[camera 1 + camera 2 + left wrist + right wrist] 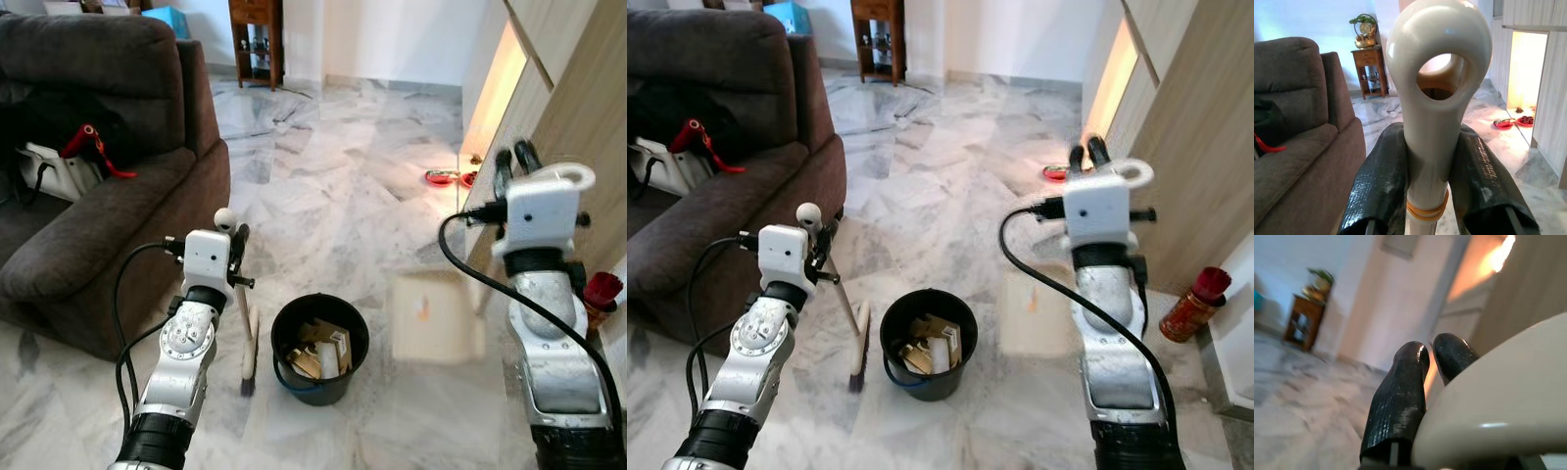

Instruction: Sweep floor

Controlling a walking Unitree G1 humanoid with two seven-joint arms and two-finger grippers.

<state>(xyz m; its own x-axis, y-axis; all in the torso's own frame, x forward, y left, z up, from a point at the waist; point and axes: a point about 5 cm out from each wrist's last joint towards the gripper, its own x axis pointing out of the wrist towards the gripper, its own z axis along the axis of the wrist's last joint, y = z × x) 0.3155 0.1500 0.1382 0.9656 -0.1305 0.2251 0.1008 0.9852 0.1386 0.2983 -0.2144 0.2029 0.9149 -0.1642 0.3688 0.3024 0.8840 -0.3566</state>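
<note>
While the left gripper [1432, 191] is clamped on the cream broom handle [1437, 98] just below its ring end, the broom head [248, 367] sits on the marble floor [343, 196] at 9 o'clock of the black bucket [319, 348]. Right gripper [1089, 154] is raised with fingers [1400, 401] nearly together, holding the cream dustpan handle [1127, 174]. The dustpan [436, 315] hangs at the bucket's 3 o'clock. Sofa [98, 166] is at 10 o'clock.
</note>
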